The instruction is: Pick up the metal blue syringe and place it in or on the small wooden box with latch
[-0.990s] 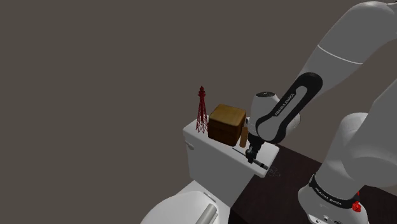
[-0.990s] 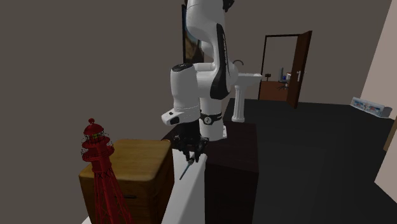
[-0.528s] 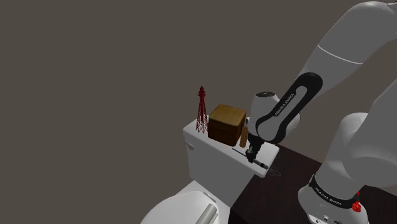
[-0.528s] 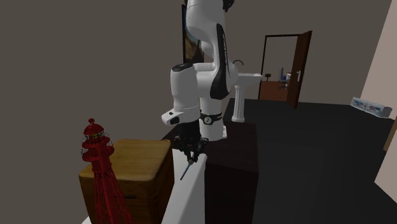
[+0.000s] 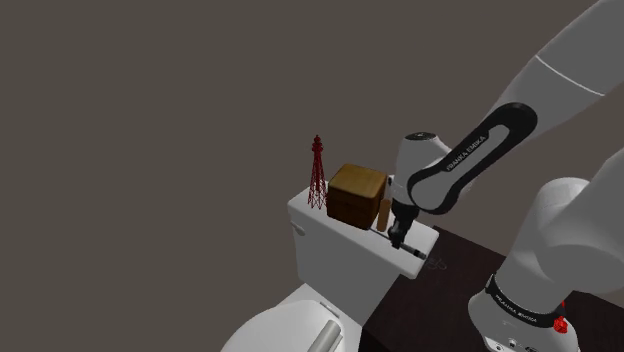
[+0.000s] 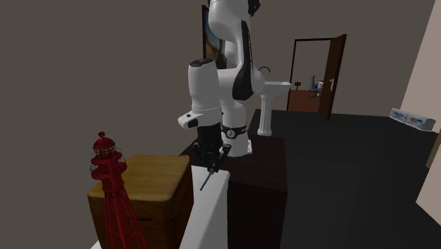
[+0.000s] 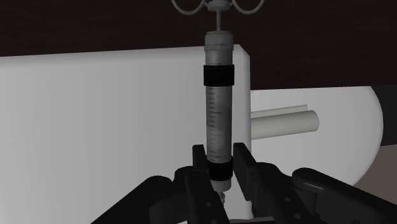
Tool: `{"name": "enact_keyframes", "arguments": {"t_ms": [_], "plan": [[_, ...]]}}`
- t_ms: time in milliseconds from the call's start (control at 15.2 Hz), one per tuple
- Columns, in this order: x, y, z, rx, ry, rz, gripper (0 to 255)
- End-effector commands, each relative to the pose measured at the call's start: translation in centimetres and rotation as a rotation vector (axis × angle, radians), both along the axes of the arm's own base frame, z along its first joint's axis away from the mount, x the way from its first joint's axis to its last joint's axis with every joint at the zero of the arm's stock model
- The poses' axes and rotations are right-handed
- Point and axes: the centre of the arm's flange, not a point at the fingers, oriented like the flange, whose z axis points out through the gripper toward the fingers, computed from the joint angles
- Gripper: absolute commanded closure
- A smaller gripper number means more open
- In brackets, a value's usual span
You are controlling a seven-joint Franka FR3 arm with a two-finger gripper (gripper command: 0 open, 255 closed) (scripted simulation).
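Note:
A grey syringe (image 7: 218,95) with black bands and ring handles is clasped near its needle end between my gripper's (image 7: 221,167) black fingers (image 7: 199,167). In the shoulder view the gripper (image 5: 400,238) hangs just above the near end of a white toilet tank (image 5: 330,245), with the thin dark syringe (image 5: 413,253) slanting out below it. The brown wooden box (image 5: 356,192) stands on the tank a short way beyond the gripper. In the second exterior view the syringe (image 6: 207,178) points down from the gripper (image 6: 212,161), beside the box (image 6: 148,187).
A red lattice tower (image 5: 317,172) stands on the tank past the box, and a brown upright object (image 5: 383,212) sits between box and gripper. The toilet bowl (image 5: 290,325) lies below. The dark stand (image 5: 440,290), a pedestal sink (image 6: 272,99) and an open door (image 6: 314,67) are nearby.
The hand has turned more upright and risen a little, lifting the syringe slightly off the tank. Box and tower have not moved.

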Motion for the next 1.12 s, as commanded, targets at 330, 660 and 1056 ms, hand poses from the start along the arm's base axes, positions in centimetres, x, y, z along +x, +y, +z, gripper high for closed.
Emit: {"name": "enact_keyframes", "arguments": {"t_ms": [330,660,1056], "plan": [[0.0,0.2,3.6,0.000,0.001,0.000,255],[0.0,0.2,6.3,0.000,0.001,0.000,255],[0.0,0.2,9.5,0.000,0.001,0.000,255]]}}
